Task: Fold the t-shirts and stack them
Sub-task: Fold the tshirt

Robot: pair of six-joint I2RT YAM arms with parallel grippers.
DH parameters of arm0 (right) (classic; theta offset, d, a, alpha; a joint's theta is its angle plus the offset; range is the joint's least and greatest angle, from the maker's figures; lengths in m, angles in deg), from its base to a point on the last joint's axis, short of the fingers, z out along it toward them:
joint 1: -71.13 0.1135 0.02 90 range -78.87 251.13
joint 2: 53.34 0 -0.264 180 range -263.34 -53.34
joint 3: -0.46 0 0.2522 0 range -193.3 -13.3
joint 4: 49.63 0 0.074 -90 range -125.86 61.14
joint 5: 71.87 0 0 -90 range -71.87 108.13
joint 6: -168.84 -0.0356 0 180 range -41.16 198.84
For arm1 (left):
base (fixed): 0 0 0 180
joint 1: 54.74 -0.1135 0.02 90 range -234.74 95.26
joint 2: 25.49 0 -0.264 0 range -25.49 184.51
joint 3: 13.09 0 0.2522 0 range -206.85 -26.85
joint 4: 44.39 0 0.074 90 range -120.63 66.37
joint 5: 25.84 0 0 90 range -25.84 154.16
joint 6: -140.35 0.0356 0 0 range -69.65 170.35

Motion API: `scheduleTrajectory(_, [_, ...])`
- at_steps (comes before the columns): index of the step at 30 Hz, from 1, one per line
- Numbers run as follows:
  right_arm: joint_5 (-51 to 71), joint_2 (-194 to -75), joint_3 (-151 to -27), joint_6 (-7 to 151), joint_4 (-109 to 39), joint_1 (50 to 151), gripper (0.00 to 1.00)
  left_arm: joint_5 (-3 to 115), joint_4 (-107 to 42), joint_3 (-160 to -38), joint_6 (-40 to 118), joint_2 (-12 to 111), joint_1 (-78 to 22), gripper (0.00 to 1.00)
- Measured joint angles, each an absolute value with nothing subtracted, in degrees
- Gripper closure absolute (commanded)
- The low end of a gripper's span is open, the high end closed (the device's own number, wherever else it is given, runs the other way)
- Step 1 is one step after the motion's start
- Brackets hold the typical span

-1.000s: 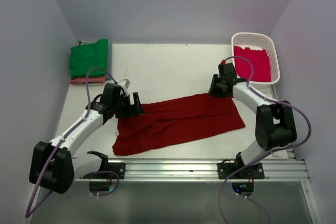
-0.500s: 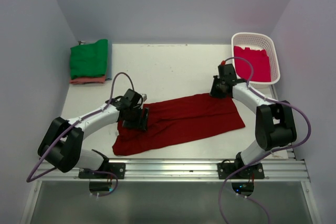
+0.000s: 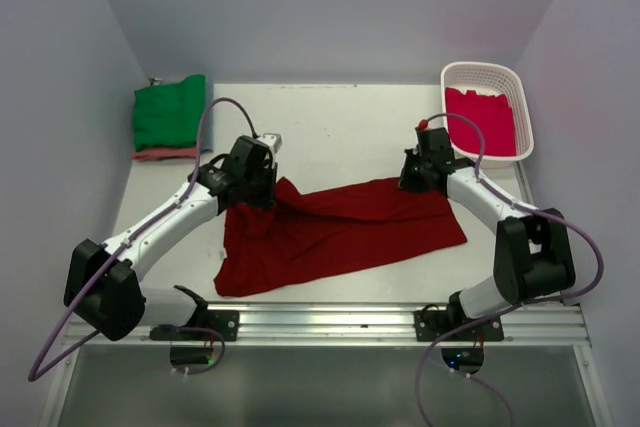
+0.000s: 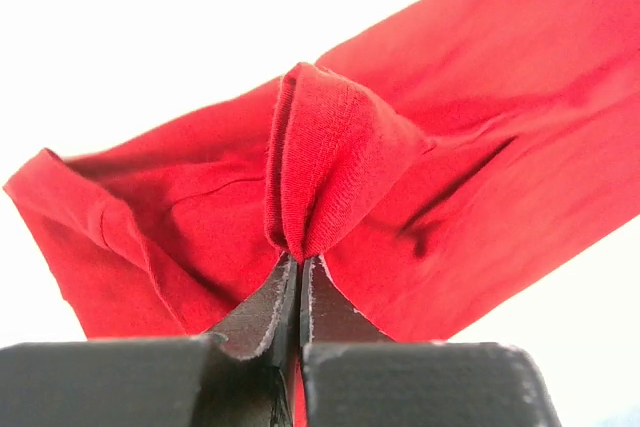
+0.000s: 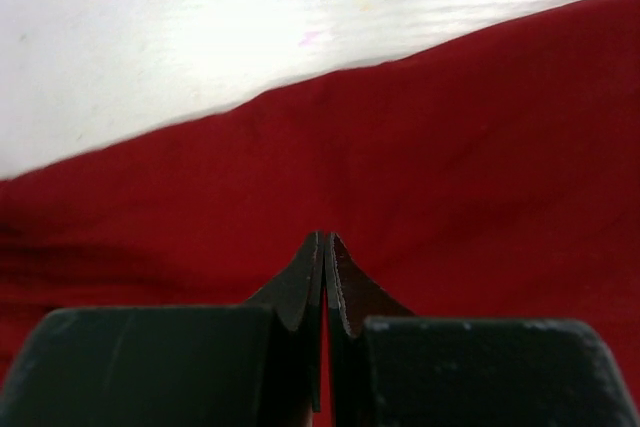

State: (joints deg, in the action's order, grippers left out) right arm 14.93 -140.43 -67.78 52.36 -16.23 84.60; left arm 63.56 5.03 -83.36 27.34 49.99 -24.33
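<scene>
Large dark red cloth t-shirt (image 3: 350,227) lies spread on white desk (image 3: 330,132). Left tool (image 4: 298,259) clenched on raised fold at left end; right tool (image 5: 325,247) shut empty above cloth near far right corner.

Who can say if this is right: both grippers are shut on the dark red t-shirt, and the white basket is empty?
No. The white basket is not empty: the top external view shows a crimson-pink t-shirt in it. The rest is wrong too: only the left gripper is shut on the dark red t-shirt; the right gripper is shut empty above it.
</scene>
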Motion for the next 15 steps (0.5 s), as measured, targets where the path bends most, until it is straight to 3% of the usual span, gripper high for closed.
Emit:
scheduleTrajectory(5, [9.42,-136.30,-66.58,53.87,-16.20,90.41,1.00,67.19,3.02,-88.43,28.26,52.46,-24.29,1.00])
scheduleTrajectory(15, [5.58,-134.62,-66.71,56.03,-15.46,106.79,1.00,67.80,-4.56,-100.02,30.21,71.83,-30.73,1.00])
